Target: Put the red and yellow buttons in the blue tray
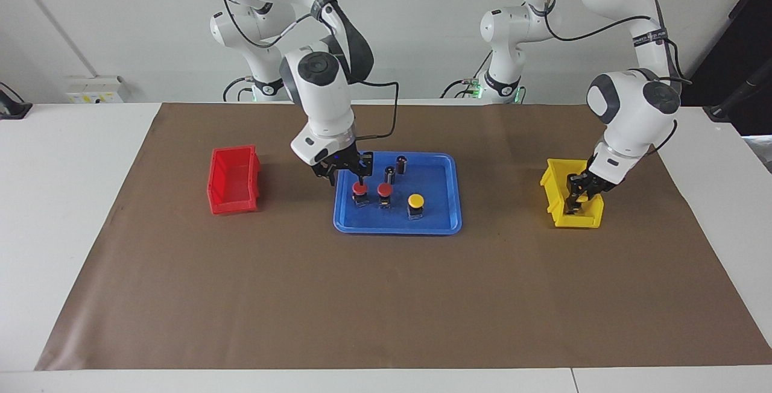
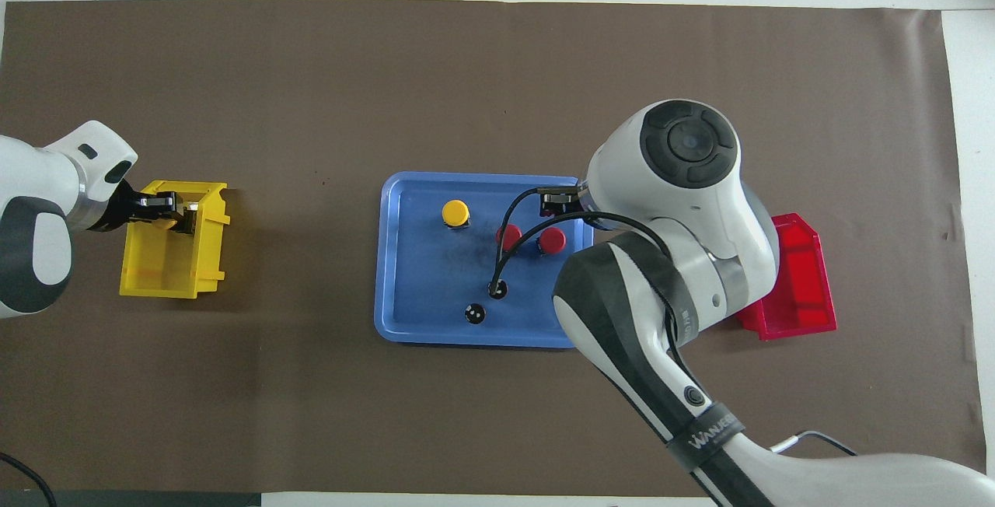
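Note:
The blue tray [image 1: 395, 228] [image 2: 386, 258] lies mid-table. In it stand two red buttons [image 1: 359, 191] [image 1: 385, 191], seen from overhead too [image 2: 552, 240] [image 2: 509, 236], and one yellow button [image 1: 415, 201] [image 2: 455, 213]. The second yellow button is out of view. My right gripper [image 1: 348, 177] is open high over the tray, well above the red buttons. My left gripper [image 1: 577, 199] [image 2: 177, 213] reaches down inside the yellow bin [image 1: 588, 219] [image 2: 167, 281]; what it holds, if anything, is hidden.
Two dark capless cylinders [image 1: 390, 174] [image 1: 401, 164] stand in the tray, nearer to the robots than the buttons. A red bin [image 1: 232, 179] [image 2: 801, 289] sits toward the right arm's end. A brown mat [image 1: 386, 296] covers the table.

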Robot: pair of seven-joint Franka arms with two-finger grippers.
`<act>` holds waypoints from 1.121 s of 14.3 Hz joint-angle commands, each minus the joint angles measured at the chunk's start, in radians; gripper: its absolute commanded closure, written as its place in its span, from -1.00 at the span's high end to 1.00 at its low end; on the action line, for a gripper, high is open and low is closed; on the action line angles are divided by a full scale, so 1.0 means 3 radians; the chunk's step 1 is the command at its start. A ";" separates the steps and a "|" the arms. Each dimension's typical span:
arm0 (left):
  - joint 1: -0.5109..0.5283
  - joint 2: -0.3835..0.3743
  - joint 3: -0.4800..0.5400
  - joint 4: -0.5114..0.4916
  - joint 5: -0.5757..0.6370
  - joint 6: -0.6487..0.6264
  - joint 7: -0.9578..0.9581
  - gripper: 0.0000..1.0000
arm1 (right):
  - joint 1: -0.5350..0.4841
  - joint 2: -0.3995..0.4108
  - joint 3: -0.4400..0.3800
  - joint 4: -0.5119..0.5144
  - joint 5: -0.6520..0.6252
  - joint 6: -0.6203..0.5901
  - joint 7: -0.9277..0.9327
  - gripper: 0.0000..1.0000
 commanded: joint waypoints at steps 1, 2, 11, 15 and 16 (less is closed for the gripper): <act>-0.0064 -0.0014 -0.0019 0.0522 0.0020 -0.0684 -0.0219 -0.97 | -0.0316 -0.0112 0.0018 0.0388 -0.0110 -0.0529 -0.0086 1.00; -0.0115 -0.0024 -0.0014 0.0671 0.0020 -0.0858 -0.0276 -0.97 | -0.0459 -0.0178 0.0018 0.0526 -0.0115 -0.0713 -0.0183 1.00; -0.1320 0.0118 -0.0040 0.0969 -0.0005 -0.0850 -0.2218 -0.97 | -0.1436 -0.0537 0.0008 0.1018 -0.0289 -0.1799 -0.1405 1.00; -0.1781 0.0302 -0.0040 0.0954 -0.0005 -0.0626 -0.2668 -0.97 | -0.1621 -0.0649 -0.0104 0.0763 -0.0243 -0.1718 -0.1656 1.00; -0.1868 0.0364 -0.0040 0.0954 -0.0005 -0.0534 -0.2791 -0.97 | -0.1621 -0.0705 -0.0145 0.0656 -0.0233 -0.1636 -0.1697 1.00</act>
